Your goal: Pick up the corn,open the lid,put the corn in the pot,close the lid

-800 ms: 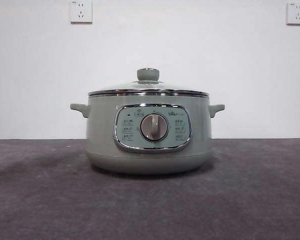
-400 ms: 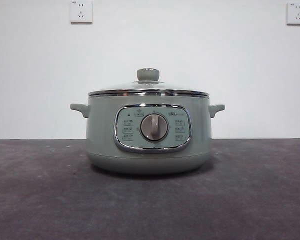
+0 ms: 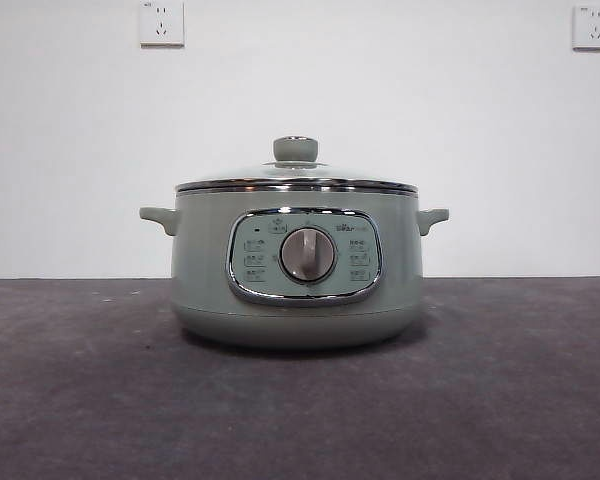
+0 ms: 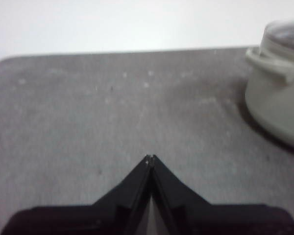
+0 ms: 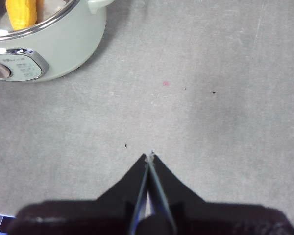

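Glass lid (image 3: 296, 176) seated on my round sage-green pot (image 3: 296, 290); glossy corn (image 5: 21, 13) inside. My left claw (image 4: 150, 157) and right claw (image 5: 150, 155) are pressed together, empty, above the rough grey counter (image 3: 500, 400).

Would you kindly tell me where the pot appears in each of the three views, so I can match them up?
Front view: the pot stands at the picture's centre, the lid on it.
Left wrist view: it is cut off at the right edge.
Right wrist view: it fills the upper left corner, the corn showing through the glass.
Shared landmark: the pot's side handles, one of which shows in each wrist view.
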Robot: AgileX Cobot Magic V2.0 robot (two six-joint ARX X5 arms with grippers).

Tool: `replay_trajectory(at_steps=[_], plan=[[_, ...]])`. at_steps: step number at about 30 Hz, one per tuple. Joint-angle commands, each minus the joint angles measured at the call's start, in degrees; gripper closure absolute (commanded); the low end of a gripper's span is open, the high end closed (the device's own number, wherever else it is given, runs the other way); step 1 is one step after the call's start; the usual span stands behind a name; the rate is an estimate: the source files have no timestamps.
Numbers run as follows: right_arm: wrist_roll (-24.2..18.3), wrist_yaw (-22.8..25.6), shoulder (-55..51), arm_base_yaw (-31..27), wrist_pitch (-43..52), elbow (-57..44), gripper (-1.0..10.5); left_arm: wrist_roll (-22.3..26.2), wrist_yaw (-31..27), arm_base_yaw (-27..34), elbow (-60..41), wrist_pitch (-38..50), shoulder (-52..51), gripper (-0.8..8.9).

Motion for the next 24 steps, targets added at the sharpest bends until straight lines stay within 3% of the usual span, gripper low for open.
replay_trajectory(at_steps=[1, 24], plan=[[0.7, 0.0, 0.1, 0.0, 0.3, -0.5, 9.6, 0.2, -0.2, 0.3, -0.6, -0.4, -2.1, 8.16], [0.2, 0.1, 0.0, 0.0, 0.3, -0.5, 9.6, 0.3, 0.1, 0.3, -0.6, 0.0, 1.6, 8.16]])
